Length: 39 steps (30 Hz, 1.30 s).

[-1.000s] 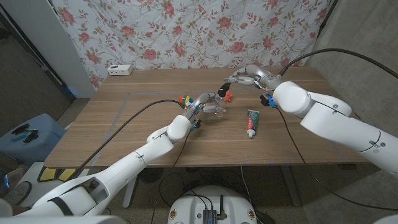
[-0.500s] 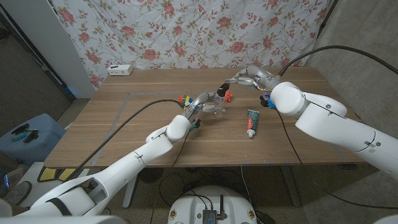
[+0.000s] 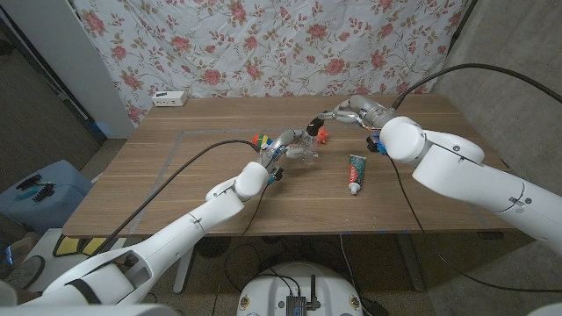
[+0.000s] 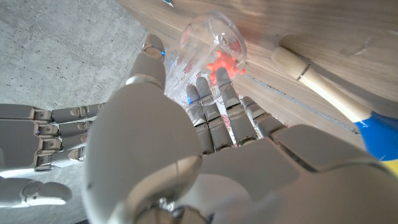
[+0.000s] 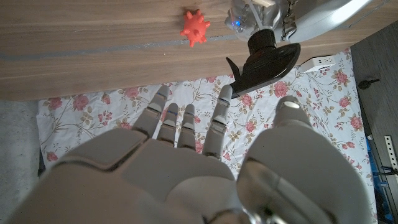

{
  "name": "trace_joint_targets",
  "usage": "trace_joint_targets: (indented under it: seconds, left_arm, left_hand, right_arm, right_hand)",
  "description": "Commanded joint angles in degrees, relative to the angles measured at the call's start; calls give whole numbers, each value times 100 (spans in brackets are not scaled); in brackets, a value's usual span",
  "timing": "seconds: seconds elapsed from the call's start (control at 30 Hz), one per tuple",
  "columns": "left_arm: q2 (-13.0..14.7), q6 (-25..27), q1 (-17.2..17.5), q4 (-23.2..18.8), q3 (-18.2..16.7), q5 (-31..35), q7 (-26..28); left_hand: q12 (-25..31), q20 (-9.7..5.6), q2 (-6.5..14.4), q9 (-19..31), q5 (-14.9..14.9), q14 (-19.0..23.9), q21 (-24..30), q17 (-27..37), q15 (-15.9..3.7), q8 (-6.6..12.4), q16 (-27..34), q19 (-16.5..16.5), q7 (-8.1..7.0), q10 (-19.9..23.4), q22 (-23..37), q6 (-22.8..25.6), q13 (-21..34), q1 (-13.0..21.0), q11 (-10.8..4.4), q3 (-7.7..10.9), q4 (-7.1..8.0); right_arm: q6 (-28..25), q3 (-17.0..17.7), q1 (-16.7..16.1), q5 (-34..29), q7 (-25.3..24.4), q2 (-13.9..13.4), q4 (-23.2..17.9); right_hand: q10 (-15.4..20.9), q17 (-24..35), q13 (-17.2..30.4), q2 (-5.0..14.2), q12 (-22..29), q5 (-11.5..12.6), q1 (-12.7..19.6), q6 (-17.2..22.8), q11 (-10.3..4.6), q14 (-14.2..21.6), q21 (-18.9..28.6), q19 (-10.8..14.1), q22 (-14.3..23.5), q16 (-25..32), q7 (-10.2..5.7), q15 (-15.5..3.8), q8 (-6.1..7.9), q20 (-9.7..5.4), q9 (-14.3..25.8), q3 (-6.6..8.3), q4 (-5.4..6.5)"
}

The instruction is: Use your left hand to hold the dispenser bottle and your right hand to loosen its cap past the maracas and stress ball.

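My left hand (image 3: 288,146) grips the clear dispenser bottle (image 3: 303,149) just above the table, near its middle. The bottle's black pump cap (image 3: 313,129) points up toward my right hand (image 3: 341,111). That hand hovers just behind the cap with its fingers spread and nothing in them. In the right wrist view the cap (image 5: 264,59) sits beyond my fingertips (image 5: 222,98), apart from them. The orange spiky stress ball (image 3: 323,134) lies right beside the cap. The colourful maracas (image 3: 258,139) lie just left of my left hand. The left wrist view shows the bottle (image 4: 214,43) in my fingers (image 4: 211,115).
A toothpaste tube (image 3: 355,171) lies in front of the bottle, to the right. A small blue part (image 3: 378,140) sits on my right wrist. A white power strip (image 3: 170,98) is at the table's far left edge. A floral cloth hangs behind the table.
My right forearm has drawn slightly left toward the bottle, with its hand still spread by the cap. The left hand and the bottle have stayed put.
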Motion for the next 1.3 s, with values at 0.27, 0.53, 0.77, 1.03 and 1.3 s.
trace_joint_targets:
  seconds: [0.27,0.53,0.77,1.03,1.3]
  left_arm:
    - [-86,-3,-104,152,58,9,-51]
    - [-116,-62,-173,241,90,10,-94]
    - [-140,-55,-191,266,105,4,-100]
    - [-157,-26,-195,269,117,6,-87]
    - [-154,-38,-184,261,125,0,-90]
  left_hand:
    - [81,-353,553,18,-6,291,10,12,-662,45,19,65,-151,349,10,443,914,-311,-263,589,542]
    - [77,-356,550,16,-6,292,9,12,-665,52,11,63,-143,348,10,440,915,-318,-264,601,540]
    - [78,-354,553,15,-7,286,10,26,-660,61,12,66,-160,358,10,443,915,-318,-269,607,537]
    - [75,-353,554,14,-8,291,10,31,-663,64,11,66,-145,357,10,432,916,-326,-280,614,540]
    - [72,-350,561,13,-7,296,10,28,-657,71,3,66,-152,354,10,431,917,-335,-275,631,543]
  right_arm:
    - [-136,-252,207,158,-57,126,165]
    - [-167,-369,324,162,-57,177,222]
    - [-130,-468,413,109,-43,174,240]
    - [-137,-609,551,9,26,188,254]
    - [-217,-776,699,-80,150,217,302]
  right_hand:
    - [-1,24,11,-7,-42,13,-175,-57,31,35,-12,24,21,-21,47,39,-34,30,24,-68,67]
    - [-10,29,11,-12,-52,17,-280,-87,48,43,-18,13,21,-26,66,54,-57,30,23,-106,105]
    - [-16,29,12,-20,-59,21,-339,-98,48,46,-22,6,22,-32,74,60,-69,29,22,-130,123]
    - [-28,28,12,-31,-68,26,-386,-99,52,39,-24,4,22,-42,81,61,-76,37,20,-152,133]
    - [-79,22,13,-46,-91,38,-414,-165,53,36,-30,-10,22,-56,97,65,-112,52,18,-168,126]
